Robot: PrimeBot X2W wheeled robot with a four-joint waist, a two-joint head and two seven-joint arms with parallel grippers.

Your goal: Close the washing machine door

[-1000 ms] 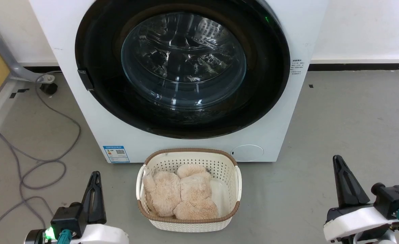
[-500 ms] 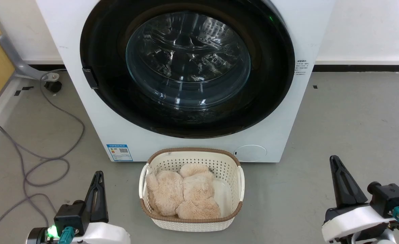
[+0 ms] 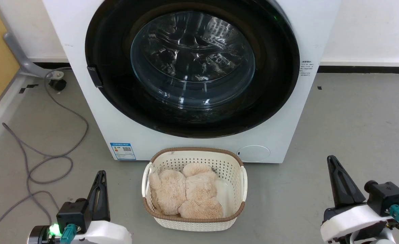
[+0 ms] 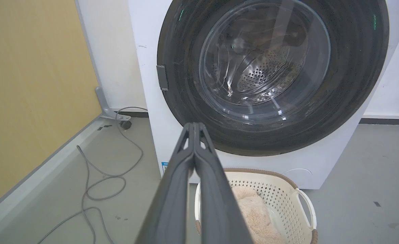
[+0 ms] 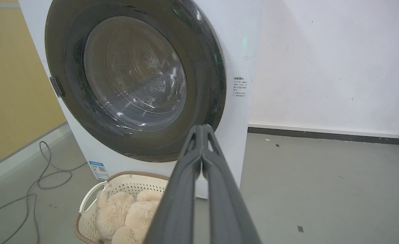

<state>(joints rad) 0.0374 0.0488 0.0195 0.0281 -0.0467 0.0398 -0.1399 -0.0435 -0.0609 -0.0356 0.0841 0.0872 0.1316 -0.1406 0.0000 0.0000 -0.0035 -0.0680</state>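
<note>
Washing machine door point(image 3: 192, 64) lies flush against the washing machine point(image 3: 280, 135) front, apparently already shut, so little seems left to do. A cream basket point(image 3: 192, 225) of plush point(image 3: 185, 195) stands just before it on the floor point(image 3: 355, 118), blocking a straight approach. The left pincer point(image 3: 100, 174) and right pincer point(image 3: 332, 162) hang low, each pressed closed and empty.
</note>
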